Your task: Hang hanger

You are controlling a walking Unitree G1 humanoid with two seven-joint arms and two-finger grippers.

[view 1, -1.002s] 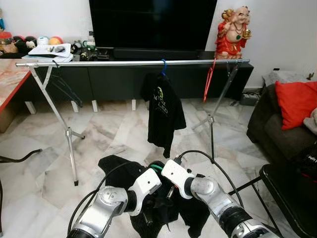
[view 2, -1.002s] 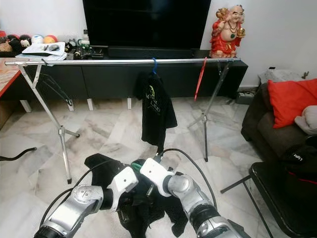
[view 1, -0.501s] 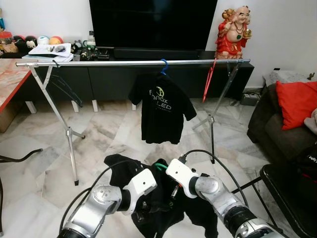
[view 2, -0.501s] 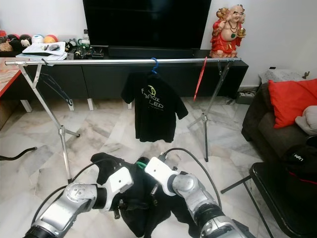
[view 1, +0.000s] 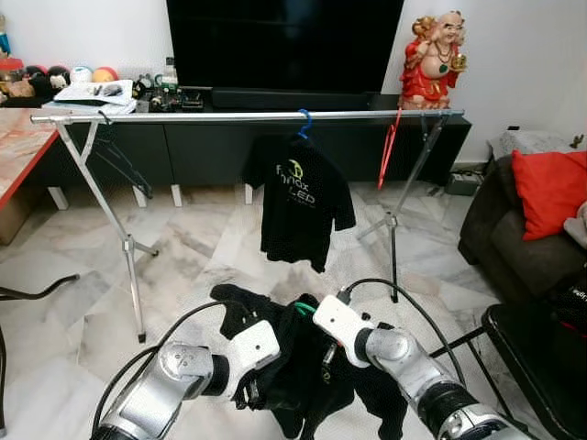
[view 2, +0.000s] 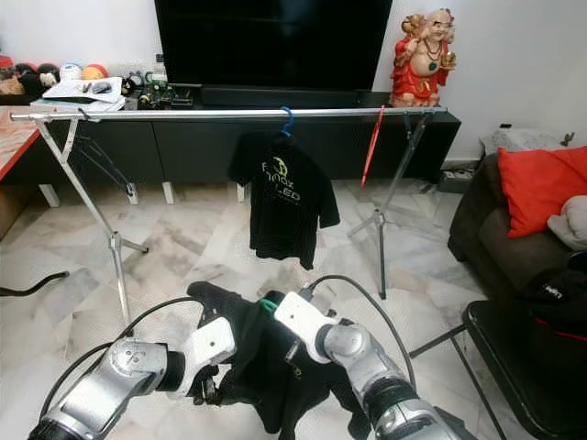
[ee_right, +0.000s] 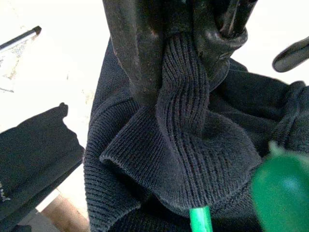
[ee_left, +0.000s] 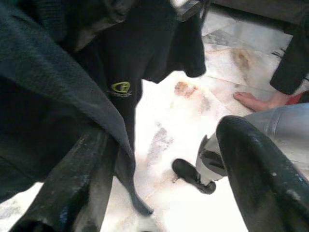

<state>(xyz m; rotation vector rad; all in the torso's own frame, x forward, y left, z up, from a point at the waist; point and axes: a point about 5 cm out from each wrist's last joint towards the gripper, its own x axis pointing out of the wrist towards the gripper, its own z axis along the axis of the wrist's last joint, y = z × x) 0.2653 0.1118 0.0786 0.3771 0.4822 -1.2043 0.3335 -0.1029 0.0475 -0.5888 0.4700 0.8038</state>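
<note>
- Green hanger, threaded inside a black garment, is held low in front of the robot above the marble floor; its green top shows just beside the right claw
- The right claw is clenched on the garment's ribbed collar, as the right wrist view shows
- The left claw has its fingers parted, with black cloth lying across one of them; it supports rather than pinches
- By my reading, the step in hand is still fitting the garment onto the hanger; hanging is not yet done
- The next move calls for the left claw to go on fitting the garment on the hanger; only after that comes lifting the hook above the rail and lowering it onto a bare stretch, clear of the black T-shirt on a blue hanger and the red hanger
- No containers stand in play; the rail alone carries things
</note>
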